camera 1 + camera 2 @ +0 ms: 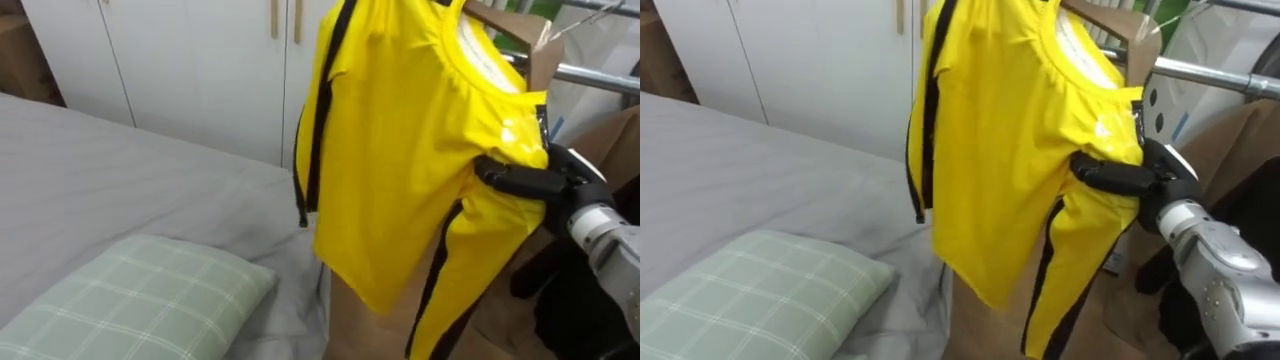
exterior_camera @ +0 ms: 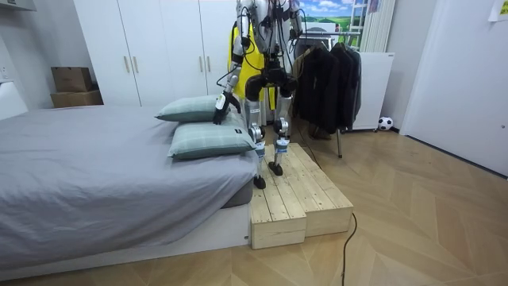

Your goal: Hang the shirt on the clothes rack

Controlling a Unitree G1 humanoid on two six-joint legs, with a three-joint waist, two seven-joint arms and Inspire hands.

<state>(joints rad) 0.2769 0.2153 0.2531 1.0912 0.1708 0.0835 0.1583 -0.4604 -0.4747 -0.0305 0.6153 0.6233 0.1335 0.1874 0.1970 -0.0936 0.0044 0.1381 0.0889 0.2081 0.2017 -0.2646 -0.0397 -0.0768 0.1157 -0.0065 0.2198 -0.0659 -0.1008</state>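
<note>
Yellow glossy shirt with black side stripes hangs on a pale wooden hanger at one o'clock in the eye views, just beside a silver metal rail that crosses at two o'clock. The hanger's hook runs out of the top, so I cannot tell whether it is over the rail yet. The right hand comes in from three o'clock with its dark fingers closed on bunched cloth near the sleeve. In the room view the left hand hangs low at ten o'clock from the robot's feet, over the pillows; whether it is open or closed I cannot tell. The robot stands on a slatted wooden platform beside the grey bed, with a green checked pillow at seven o'clock.

The risk, as I judge it, is that the slippery cloth, pulled sideways by that pinch, slides off the hanger's shoulder or tilts the hanger off the rail on release. No writing or label can be read on the shirt.
</note>
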